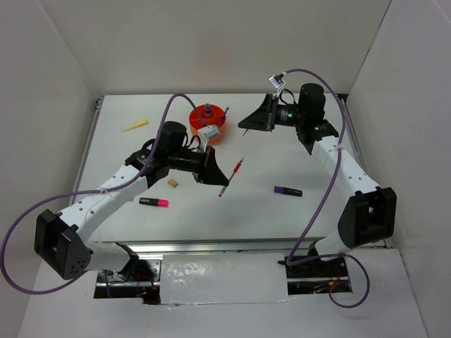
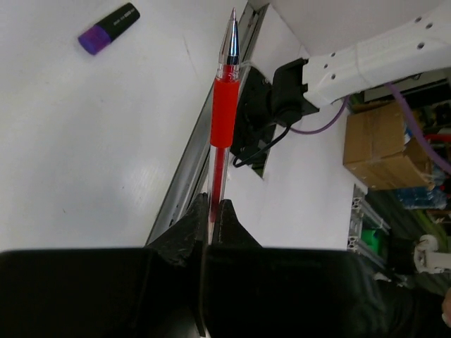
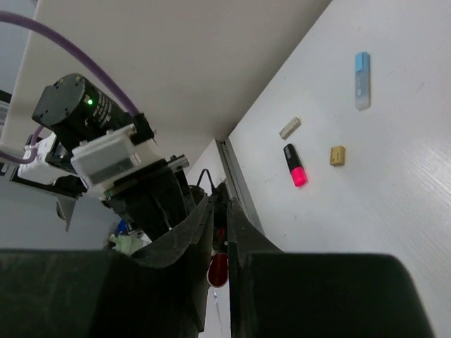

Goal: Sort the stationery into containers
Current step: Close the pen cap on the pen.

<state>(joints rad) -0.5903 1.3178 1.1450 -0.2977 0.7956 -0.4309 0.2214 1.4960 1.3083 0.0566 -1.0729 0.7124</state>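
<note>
Left claw [image 2: 211, 211] is clamped on the red pen [image 2: 224, 120] down at its back end, so most of the pen sticks straight out past the fingertips, tip leading. My guess is that's deliberate: with the tip end free the cap can be put on it. The orange pot [image 1: 208, 123] sits just behind that claw on the far side. The pen looks lifted off the desk [image 1: 268, 218], though I can't swear to it from above. Right claw [image 3: 218, 211] is pinched together with something thin in it, probably the pen's cap, hanging just to the side of the pot. The purple marker [image 2: 109, 28] lies on the desk well out ahead of the left claw. From the right claw's view the pink highlighter [image 3: 294, 165], tan eraser [image 3: 337, 155] and blue strip [image 3: 361, 81] lie well out in front, not yet sorted.
</note>
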